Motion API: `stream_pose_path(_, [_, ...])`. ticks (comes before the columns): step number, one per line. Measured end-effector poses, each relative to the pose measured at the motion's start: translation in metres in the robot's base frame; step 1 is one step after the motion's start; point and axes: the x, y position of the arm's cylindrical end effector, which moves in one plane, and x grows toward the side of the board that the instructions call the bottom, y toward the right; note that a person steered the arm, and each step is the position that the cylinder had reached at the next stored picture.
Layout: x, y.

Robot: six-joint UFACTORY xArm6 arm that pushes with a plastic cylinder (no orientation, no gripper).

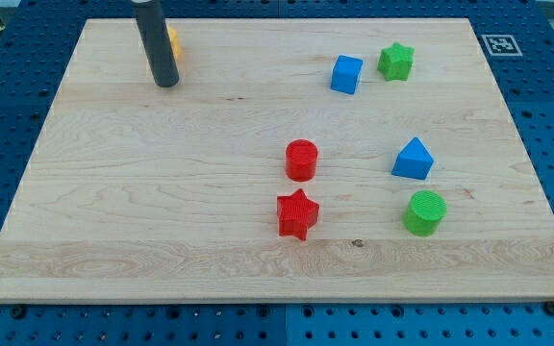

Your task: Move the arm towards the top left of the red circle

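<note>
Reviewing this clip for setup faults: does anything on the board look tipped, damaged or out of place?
Nothing stands out. One yellow block is mostly hidden behind my tip at the view's top left; the red circle and other blocks sit flat.

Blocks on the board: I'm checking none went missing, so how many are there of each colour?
Red: 2, circle and star
Blue: 2, cube and wedge
Green: 2, star and circle
Orange: 1, half hidden behind my tip
Total: 7

tip (166,82) far upper-left of circle (301,160) | star (297,214) just below circle
</note>
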Motion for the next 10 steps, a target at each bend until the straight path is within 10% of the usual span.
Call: stream_pose_path(10, [0.048, 0.043])
